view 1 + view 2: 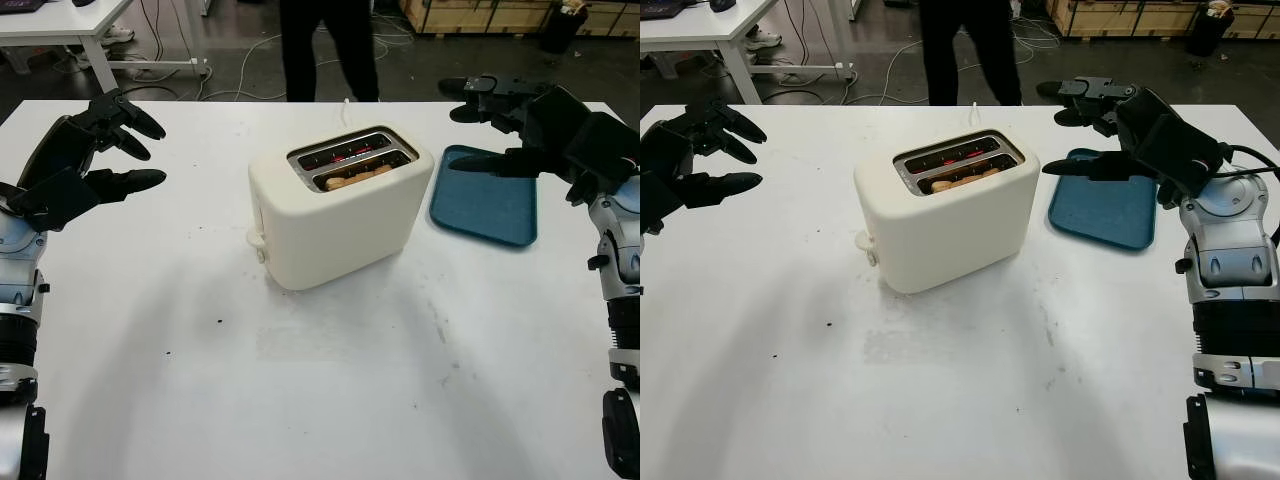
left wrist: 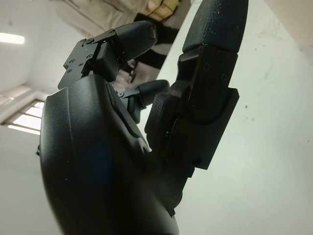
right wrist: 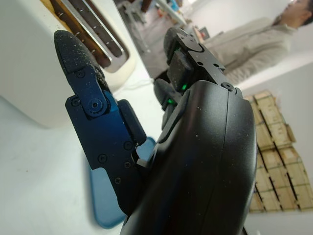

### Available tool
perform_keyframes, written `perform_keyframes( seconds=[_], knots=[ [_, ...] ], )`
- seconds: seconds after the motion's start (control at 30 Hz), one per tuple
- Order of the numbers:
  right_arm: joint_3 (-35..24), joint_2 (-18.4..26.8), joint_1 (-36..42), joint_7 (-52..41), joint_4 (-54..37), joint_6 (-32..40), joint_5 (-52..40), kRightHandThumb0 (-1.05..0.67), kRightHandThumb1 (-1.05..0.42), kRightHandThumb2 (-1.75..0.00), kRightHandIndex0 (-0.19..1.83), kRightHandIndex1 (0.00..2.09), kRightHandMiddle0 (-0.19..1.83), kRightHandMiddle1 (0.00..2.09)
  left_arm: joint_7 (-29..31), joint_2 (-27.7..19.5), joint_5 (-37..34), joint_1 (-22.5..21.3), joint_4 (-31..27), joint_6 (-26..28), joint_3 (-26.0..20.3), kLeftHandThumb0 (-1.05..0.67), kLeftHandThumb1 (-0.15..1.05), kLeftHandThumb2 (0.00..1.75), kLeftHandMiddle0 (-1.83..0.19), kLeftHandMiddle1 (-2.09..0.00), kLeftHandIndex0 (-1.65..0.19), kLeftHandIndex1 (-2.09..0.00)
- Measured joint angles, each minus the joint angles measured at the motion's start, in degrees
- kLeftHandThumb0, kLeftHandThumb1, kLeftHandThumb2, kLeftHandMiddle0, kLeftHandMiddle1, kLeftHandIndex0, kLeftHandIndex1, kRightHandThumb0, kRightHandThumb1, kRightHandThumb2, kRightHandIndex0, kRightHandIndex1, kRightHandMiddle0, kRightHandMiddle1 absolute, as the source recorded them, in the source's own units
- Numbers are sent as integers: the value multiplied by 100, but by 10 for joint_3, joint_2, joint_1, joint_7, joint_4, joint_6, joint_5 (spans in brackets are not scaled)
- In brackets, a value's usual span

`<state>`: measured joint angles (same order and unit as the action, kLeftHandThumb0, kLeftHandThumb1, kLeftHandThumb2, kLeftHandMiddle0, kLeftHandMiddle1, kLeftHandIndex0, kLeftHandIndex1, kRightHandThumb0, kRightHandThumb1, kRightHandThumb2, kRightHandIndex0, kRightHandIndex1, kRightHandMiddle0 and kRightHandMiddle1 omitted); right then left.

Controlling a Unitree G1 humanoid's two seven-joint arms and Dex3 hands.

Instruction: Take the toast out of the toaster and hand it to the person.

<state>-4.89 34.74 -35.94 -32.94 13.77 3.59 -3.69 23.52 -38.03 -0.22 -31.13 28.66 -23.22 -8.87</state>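
Observation:
A cream toaster [image 1: 335, 210] stands in the middle of the white table. A slice of toast [image 1: 358, 178] sits low in its nearer slot; the farther slot glows red inside. My left hand [image 1: 110, 150] is open, raised above the table's left side, well apart from the toaster. My right hand [image 1: 490, 125] is open, held above the blue tray [image 1: 490, 205] to the toaster's right, its fingers pointing toward the toaster. In the right wrist view the toaster [image 3: 34, 68] lies beyond the thumb. A person [image 1: 328, 45] in dark trousers stands behind the table's far edge.
The blue tray lies flat at the right, holding nothing. A white cable runs from the toaster's back off the far edge. Another white table [image 1: 60, 25] stands at the far left, wooden crates [image 1: 490, 15] at the far right.

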Motion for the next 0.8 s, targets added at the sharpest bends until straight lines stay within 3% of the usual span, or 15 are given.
perform_keyframes(
  seconds=[0.8],
  knots=[
    [0,0,0,2,0,6,-1,-63,-70,0,0,83,46,0,0,0,0,0,0,0,0,-105,92,9,-23,-149,-22,-138]
  ],
)
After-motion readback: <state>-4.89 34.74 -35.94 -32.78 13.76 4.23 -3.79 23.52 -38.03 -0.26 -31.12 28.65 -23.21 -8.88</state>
